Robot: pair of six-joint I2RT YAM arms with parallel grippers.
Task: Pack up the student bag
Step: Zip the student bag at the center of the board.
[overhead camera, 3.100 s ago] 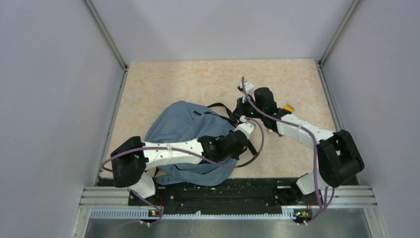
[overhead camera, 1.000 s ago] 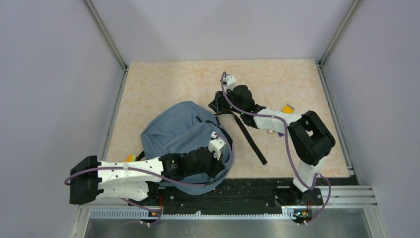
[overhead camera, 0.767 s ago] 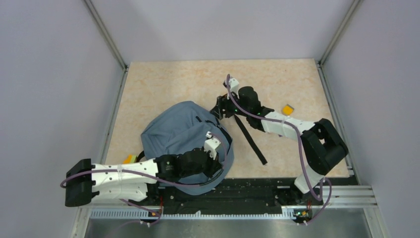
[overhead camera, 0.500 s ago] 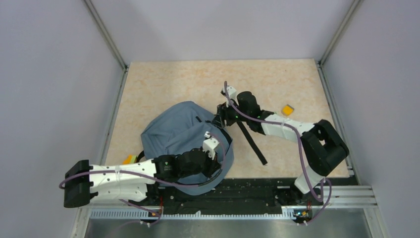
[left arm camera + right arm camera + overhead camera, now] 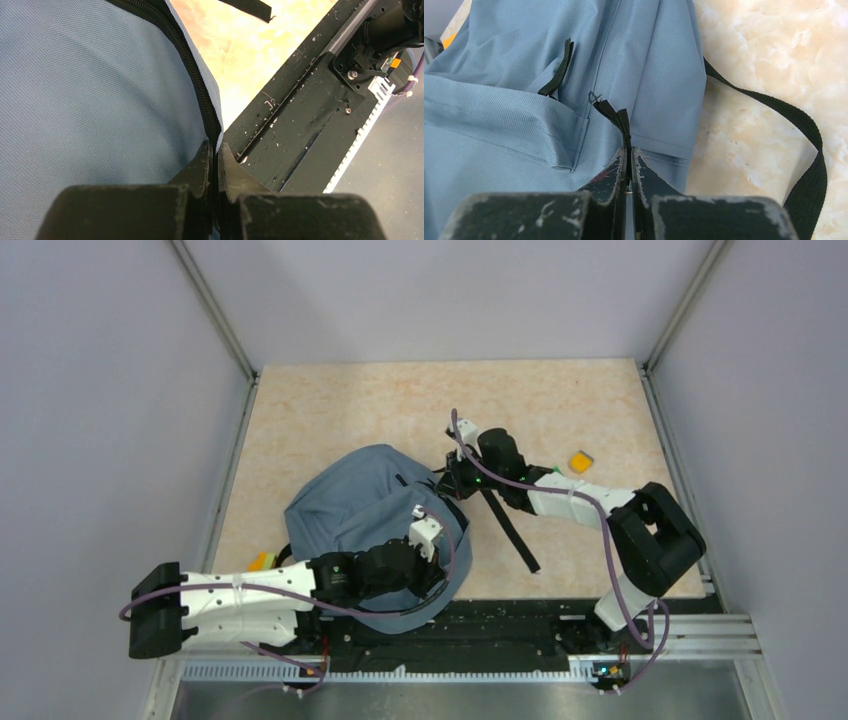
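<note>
Around: yellow block (image 5: pixel 579 459) at 3 o'clock of the student bag (image 5: pixel 350 505), well apart; black strap (image 5: pixel 508 528) trails toward 5 o'clock.
Bag: near-left on the table (image 5: pixel 350 405); contents hidden.
Left gripper (image 5: pixel 215 150): clamped tight on the bag's zipper edge.
Right gripper (image 5: pixel 627 150): clamped tight on the bag's black tab.
Unclear: yellow scrap (image 5: pixel 262 560) at 8 o'clock, half hidden.

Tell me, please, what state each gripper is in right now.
The left gripper is shut on the backpack's zipper edge.
The right gripper is shut on the backpack's black webbing tab.
</note>
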